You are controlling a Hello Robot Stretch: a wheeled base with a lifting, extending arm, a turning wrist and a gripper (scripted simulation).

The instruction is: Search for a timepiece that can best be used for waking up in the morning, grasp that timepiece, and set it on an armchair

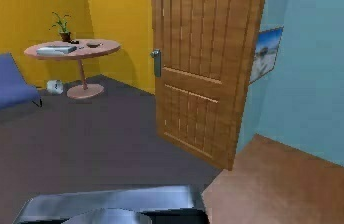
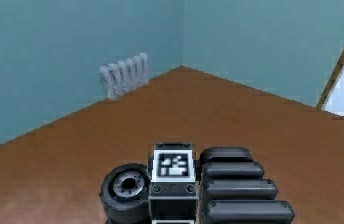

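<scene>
Both views fairly bright, light diffuse & even. Soft shadow under round pink pedestal table [image 1: 78, 48] on dark grey floor [image 1: 100, 140]. Panelled brown wooden door [image 1: 200, 70] lit flat, edges lean w/ lens. Brown wood floor [image 2: 230, 110] evenly lit.

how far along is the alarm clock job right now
Done: nothing yet; the seat of the blue chair carries no timepiece. In hand: the search, looking through an open wooden door into a yellow room with that chair and a round table. Whether the tool holds anything cannot be told. Left: find, grasp and place it.
</scene>
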